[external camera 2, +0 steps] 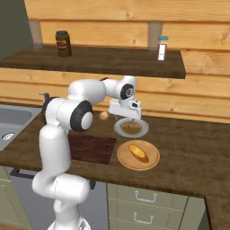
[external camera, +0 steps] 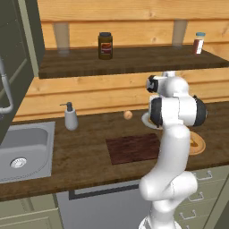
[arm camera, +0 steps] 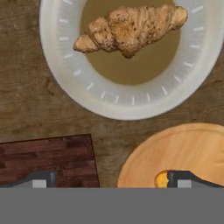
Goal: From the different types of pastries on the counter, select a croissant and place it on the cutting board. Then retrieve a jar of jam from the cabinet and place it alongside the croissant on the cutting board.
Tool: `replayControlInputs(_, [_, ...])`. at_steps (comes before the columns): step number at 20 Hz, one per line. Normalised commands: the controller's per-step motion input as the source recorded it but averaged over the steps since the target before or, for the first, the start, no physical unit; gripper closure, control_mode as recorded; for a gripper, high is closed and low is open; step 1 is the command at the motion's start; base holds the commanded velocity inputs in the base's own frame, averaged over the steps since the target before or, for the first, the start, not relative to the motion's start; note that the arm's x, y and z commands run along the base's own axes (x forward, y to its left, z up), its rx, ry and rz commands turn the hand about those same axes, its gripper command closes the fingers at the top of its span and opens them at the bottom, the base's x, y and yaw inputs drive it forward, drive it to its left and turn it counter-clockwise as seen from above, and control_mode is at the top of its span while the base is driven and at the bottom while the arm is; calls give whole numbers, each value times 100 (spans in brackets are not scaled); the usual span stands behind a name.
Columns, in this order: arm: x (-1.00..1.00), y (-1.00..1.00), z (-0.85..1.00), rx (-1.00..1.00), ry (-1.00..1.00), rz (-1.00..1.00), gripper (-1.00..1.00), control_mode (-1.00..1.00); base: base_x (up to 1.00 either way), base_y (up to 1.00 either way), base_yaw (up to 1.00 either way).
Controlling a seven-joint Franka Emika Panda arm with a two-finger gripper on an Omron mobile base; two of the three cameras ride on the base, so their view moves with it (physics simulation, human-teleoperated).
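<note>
Dark wooden table point(external camera 2: 188, 139) carried a flaky croissant point(arm camera: 131, 28) on a white plate point(arm camera: 57, 74), beside a round wooden plate point(arm camera: 188, 153) and a dark cutting board point(arm camera: 48, 159); fingers point(arm camera: 41, 178) were spread.

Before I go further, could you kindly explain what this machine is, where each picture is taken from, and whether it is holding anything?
It is a white robot arm on a driving base in a simulated kitchen. Two pictures come from cameras on the base, behind the arm to its left and right; the third looks along its claw.

On the counter lie a dark cutting board, a white plate with a croissant, a wooden plate with a yellowish pastry, and a small round bun. A soap dispenser stands by the sink. A jar and a small bottle stand on the shelf above.

The claw hangs open over the croissant, holding nothing.
</note>
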Motion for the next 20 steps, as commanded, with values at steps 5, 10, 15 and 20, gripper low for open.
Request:
replayControlInputs(5, [65, -2, -48, 0, 0, -15, -100, -100, 0, 0, 0])
replayControlInputs(10, [65, -3, -35, 0, -2, -16, -100, -100, 0, 0, 0])
replayControlInputs(15, [47, -12, -33, -2, -2, -20, -100, -100, 0, 0, 0])
replayControlInputs(20, [14, -32, -45, -6, 0, -24, -100, -100, 0, 0, 0])
